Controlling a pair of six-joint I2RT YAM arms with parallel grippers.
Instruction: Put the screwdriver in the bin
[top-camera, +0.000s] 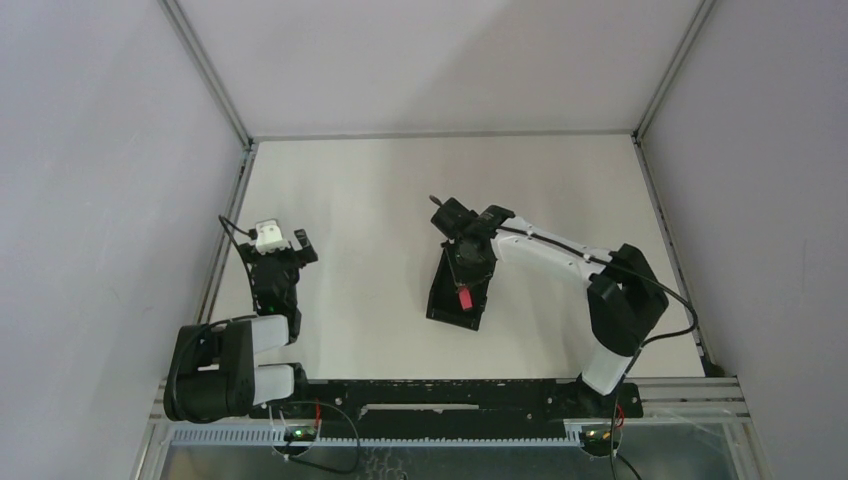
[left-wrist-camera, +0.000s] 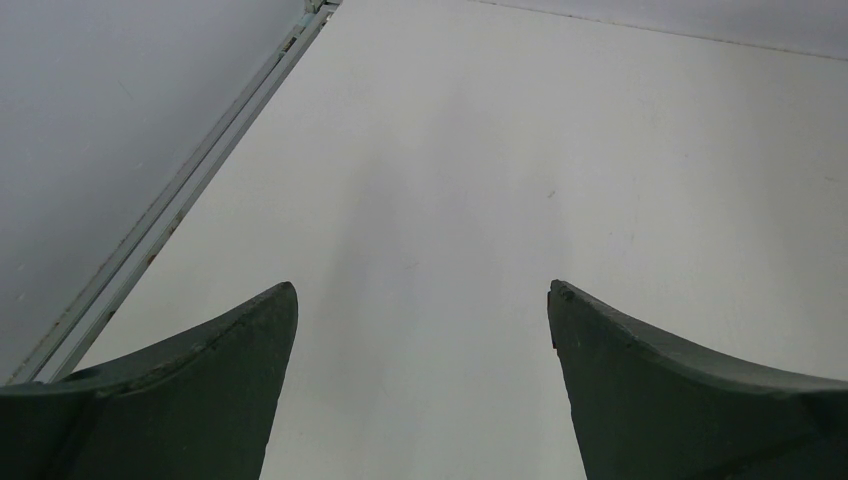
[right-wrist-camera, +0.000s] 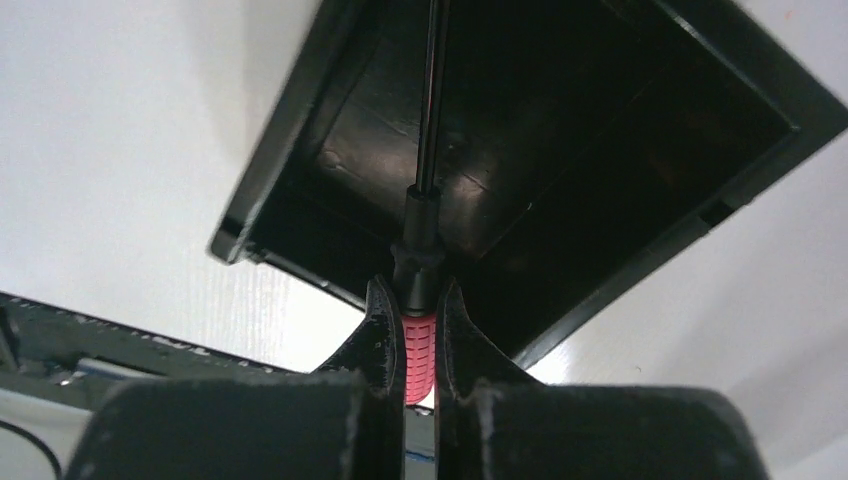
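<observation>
Reaches over the bin (right-wrist-camera: 560, 150) with the right gripper (right-wrist-camera: 412, 292), clamping the screwdriver (right-wrist-camera: 418, 235) by its red handle, shaft aimed into the bin. Holds the left gripper (left-wrist-camera: 422, 292) wide apart, empty, well left of it.

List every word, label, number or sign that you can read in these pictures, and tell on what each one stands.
No text can be read in any view. The screwdriver, the bin and the white block on the left arm show no legible marks.
</observation>
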